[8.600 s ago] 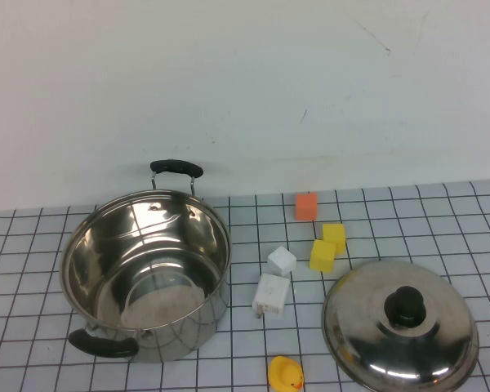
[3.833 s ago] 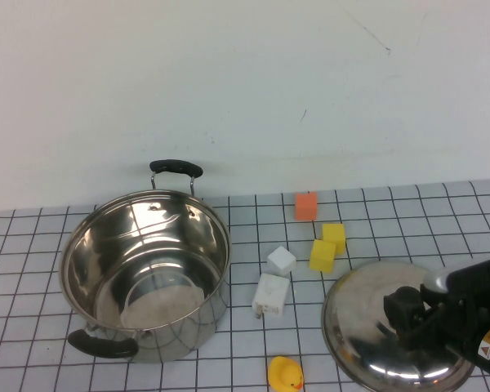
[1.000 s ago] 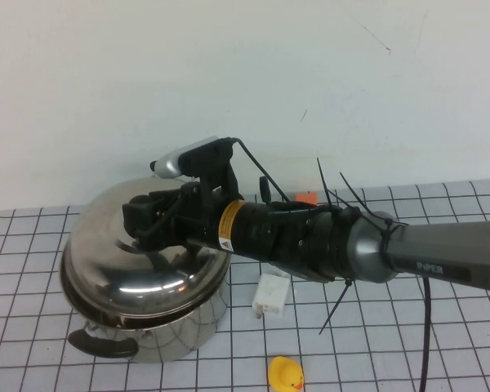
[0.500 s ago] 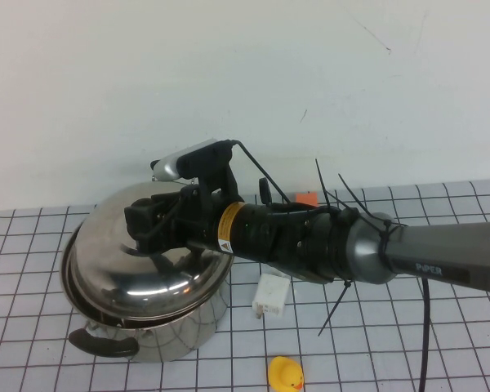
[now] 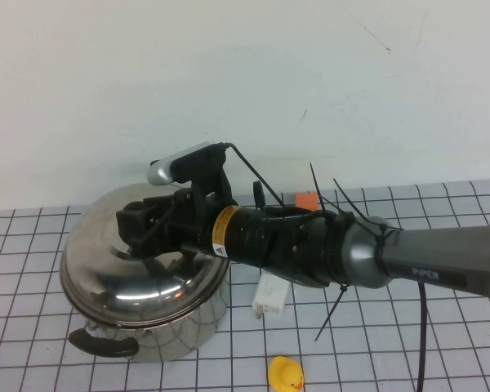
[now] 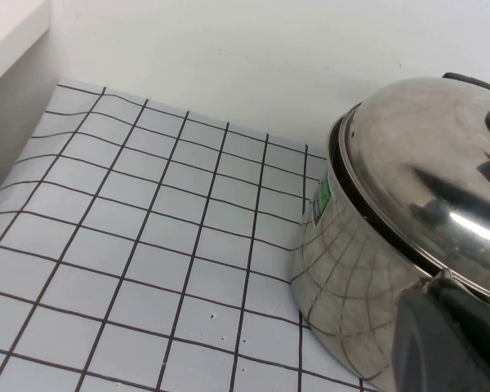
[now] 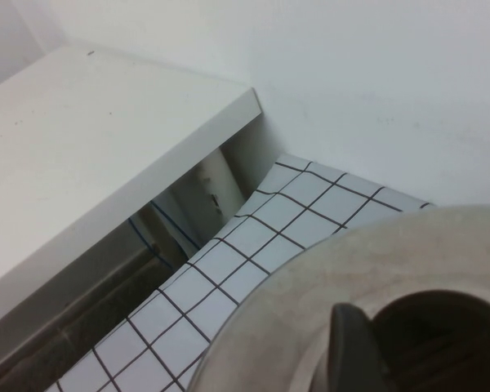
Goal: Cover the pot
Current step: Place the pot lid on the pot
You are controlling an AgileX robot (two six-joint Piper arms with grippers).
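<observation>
With the lid [image 5: 139,261] seated on the pot [image 5: 180,327] beside the white block [image 5: 271,300], the right tool [image 5: 143,233] grips its knob and should release next; the left tool is unseen in the high view.

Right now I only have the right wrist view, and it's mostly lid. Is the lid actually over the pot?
Observer: Yes. In the high view the lid covers the mouth of the pot, and the right gripper is on top at the lid's middle.
Operator: Is it seated all the way round?
Observer: Not clearly. The left wrist view shows a dark gap between the lid's rim and the pot's rim on the side facing that camera.
Operator: Where's the left gripper?
Observer: It shows only in the left wrist view. The high view has only the right arm, reaching across from the right.
Operator: Anything loose near the pot?
Observer: A white block lies just right of it, not touching it.
</observation>
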